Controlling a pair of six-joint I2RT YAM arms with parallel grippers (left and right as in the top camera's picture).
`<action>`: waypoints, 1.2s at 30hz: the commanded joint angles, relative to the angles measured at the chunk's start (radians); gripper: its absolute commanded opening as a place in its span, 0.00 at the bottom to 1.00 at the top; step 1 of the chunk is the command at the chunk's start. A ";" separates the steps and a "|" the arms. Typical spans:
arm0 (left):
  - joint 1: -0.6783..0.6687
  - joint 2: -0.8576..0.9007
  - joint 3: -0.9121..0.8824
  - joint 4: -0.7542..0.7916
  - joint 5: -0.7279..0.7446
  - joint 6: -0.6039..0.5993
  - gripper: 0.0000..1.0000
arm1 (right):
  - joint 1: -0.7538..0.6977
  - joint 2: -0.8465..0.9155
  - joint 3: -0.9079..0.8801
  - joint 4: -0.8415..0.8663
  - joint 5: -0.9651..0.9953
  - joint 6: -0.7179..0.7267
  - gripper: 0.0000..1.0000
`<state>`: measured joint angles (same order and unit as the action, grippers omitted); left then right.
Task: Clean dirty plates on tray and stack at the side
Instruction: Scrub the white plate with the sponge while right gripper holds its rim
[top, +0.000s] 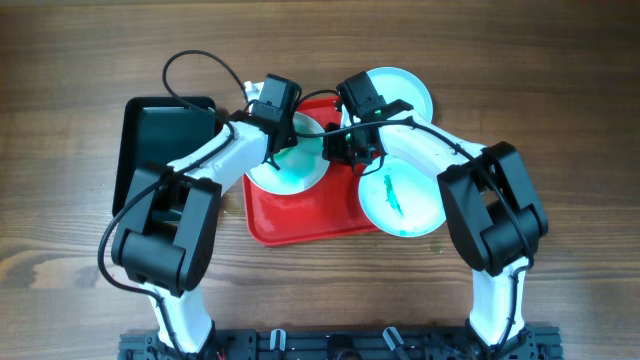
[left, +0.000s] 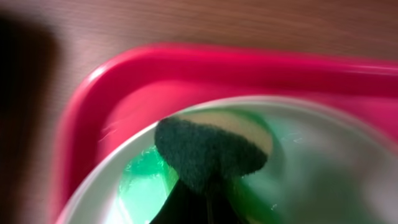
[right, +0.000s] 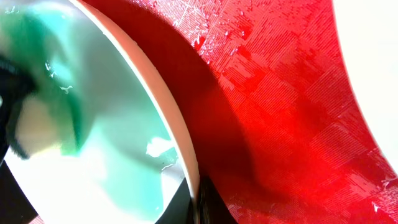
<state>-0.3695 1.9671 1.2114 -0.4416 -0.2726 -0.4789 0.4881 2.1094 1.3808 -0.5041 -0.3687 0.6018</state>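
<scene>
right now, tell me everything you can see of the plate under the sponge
The plate is round, shallow and white, glossy like plastic or glazed ware, with a wet teal-green smear over much of its well. It sits in the left half of the tray. The sponge, dark green on a pale backing, presses on its far side, held in the left gripper. The right gripper seems to pinch its right rim.

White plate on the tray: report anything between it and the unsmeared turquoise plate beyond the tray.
Only the right gripper, at the white plate's right rim, and the tray's raised edge lie toward the turquoise plate.
</scene>
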 joint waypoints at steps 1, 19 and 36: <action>0.011 0.023 -0.029 -0.221 0.008 -0.053 0.04 | 0.013 0.045 -0.015 -0.014 0.032 0.003 0.04; 0.043 0.023 -0.029 0.045 0.323 0.179 0.04 | 0.013 0.045 -0.015 -0.012 0.031 0.003 0.04; 0.020 -0.054 0.027 -0.203 0.839 0.392 0.04 | 0.013 0.045 -0.015 -0.008 0.034 -0.003 0.04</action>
<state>-0.3389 1.9240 1.2335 -0.6418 0.0067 -0.3790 0.4946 2.1094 1.3819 -0.5003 -0.3550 0.6010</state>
